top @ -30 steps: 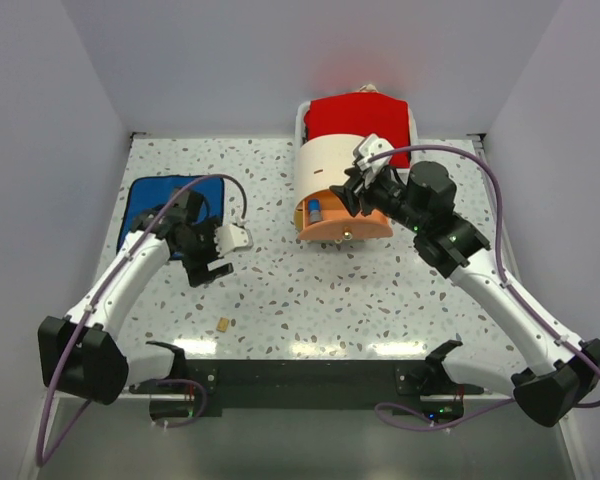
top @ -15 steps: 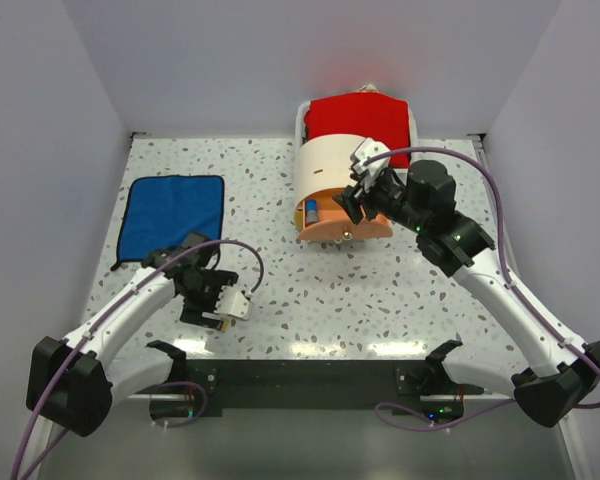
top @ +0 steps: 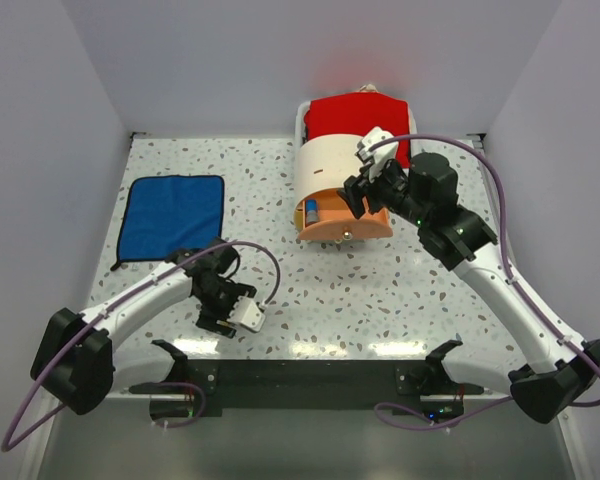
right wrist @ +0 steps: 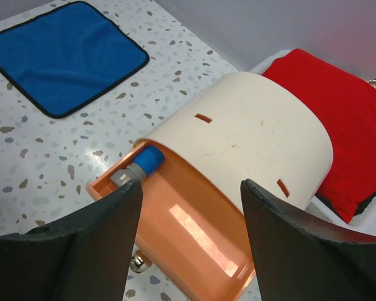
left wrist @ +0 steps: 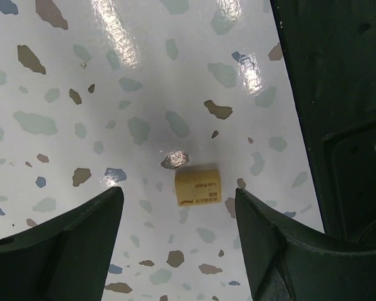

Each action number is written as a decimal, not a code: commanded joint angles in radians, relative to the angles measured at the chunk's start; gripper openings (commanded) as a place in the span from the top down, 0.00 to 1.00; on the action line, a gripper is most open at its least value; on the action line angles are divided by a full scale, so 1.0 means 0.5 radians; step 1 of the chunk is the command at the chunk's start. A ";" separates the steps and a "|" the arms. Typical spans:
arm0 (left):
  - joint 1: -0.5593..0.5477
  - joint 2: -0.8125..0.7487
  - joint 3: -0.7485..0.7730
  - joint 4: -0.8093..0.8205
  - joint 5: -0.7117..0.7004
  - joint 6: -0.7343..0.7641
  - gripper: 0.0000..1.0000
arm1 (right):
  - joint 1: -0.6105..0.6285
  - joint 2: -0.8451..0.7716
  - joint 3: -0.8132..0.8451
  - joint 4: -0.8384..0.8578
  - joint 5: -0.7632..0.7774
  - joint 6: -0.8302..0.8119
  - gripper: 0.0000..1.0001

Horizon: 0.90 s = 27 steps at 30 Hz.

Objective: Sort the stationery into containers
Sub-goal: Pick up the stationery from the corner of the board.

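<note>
- Speckled white tabletop (top: pixel 380 290) inside pale walls, arm bases at bottom of the top view.
- Upper left of the top view: blue cloth (top: pixel 170 215) lying flat, nothing on it, not part of the sort.
- Lower left: left hand (left wrist: pixel 178 235) pointed down close over the tabletop, released, fingers spread wide and holding nothing.
- Tan eraser block (left wrist: pixel 197 185) lies flat on the tabletop in the gap between those fingers, nearer the right-hand finger in the wrist view and touching neither. It is hidden under the hand in the top view.
- Step in hand, as I judge it: left-arm pick of the eraser, lined up but not yet gripped.
- Next move calls for lowering a bit, centring the gap on the block, closing on its sides, then carrying it to the drawer. The block is low, so the fingertips need to get right down to the surface.
- Centre top: cream half-cylinder unit (top: pixel 330 165) with its orange drawer (top: pixel 355 228) pulled out toward the arms.
- Blue-grey cap piece (right wrist: pixel 141 164) sits in the drawer's back left corner, as the right wrist view shows it. Rest of the visible drawer floor is bare.
- Right of centre: right hand (right wrist: pixel 189 213) hangs above the open drawer, released, nothing between the fingers.
- Behind the unit: white tray (top: pixel 302 115) with red cloth (top: pixel 358 118).
</note>
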 commanded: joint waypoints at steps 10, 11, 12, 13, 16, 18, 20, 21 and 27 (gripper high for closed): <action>-0.079 0.110 -0.114 0.237 0.018 -0.366 0.30 | -0.027 0.017 0.068 0.061 0.074 0.027 0.32; -0.082 0.104 -0.120 0.256 0.012 -0.382 0.30 | -0.024 0.023 0.068 0.064 0.074 0.030 0.32; -0.085 0.104 -0.139 0.292 0.003 -0.385 0.30 | -0.024 0.023 0.065 0.064 0.071 0.036 0.32; -0.088 0.107 -0.151 0.299 -0.012 -0.382 0.30 | -0.024 0.029 0.062 0.067 0.068 0.036 0.32; -0.088 0.101 -0.215 0.333 -0.074 -0.357 0.31 | -0.028 0.032 0.062 0.074 0.068 0.039 0.32; -0.088 0.088 -0.264 0.360 -0.116 -0.348 0.31 | -0.028 0.036 0.068 0.077 0.071 0.033 0.32; -0.088 0.064 -0.292 0.394 -0.153 -0.342 0.32 | -0.034 0.039 0.068 0.074 0.071 0.030 0.32; -0.088 0.061 -0.313 0.406 -0.166 -0.342 0.32 | -0.034 0.042 0.068 0.077 0.071 0.030 0.32; -0.091 0.064 -0.375 0.419 -0.233 -0.305 0.41 | -0.034 0.039 0.050 0.071 0.062 0.033 0.32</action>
